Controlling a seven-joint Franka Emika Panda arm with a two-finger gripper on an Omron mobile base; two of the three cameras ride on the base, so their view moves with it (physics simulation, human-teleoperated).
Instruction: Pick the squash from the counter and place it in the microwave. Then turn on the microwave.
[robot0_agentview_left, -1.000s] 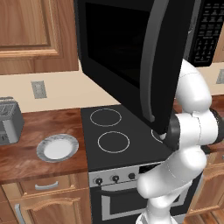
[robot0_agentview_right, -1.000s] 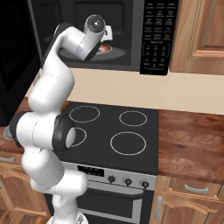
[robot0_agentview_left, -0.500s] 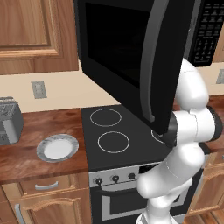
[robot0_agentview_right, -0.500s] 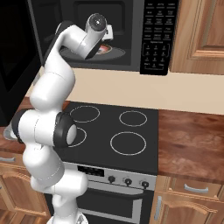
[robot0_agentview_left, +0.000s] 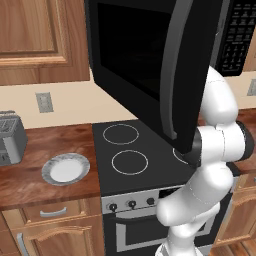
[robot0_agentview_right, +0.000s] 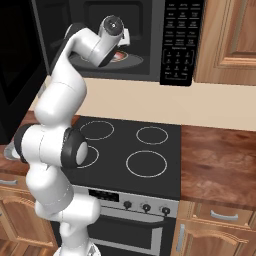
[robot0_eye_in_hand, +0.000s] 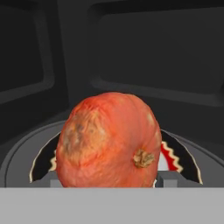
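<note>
1. Squash placement is the step in hand: the roundish orange-red squash (robot0_eye_in_hand: 109, 140) sits over the round turntable (robot0_eye_in_hand: 26, 153) inside the large black microwave (robot0_agentview_right: 172, 42), whose dark glass door (robot0_agentview_left: 145, 65) hangs wide open.
2. The end effector (robot0_agentview_right: 122, 42) reaches into the cavity; whether it is pinching the squash or spread, I cannot tell.
3. Next, as I judge it: release, withdraw clear, swing the door closed, then press the keypad (robot0_agentview_right: 179, 40).

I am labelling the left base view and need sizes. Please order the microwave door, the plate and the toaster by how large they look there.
1. The microwave door, open and near the camera, which enlarges it.
2. The plate.
3. The toaster, cut off by the picture edge, so its rank below the plate is unsure.
</note>
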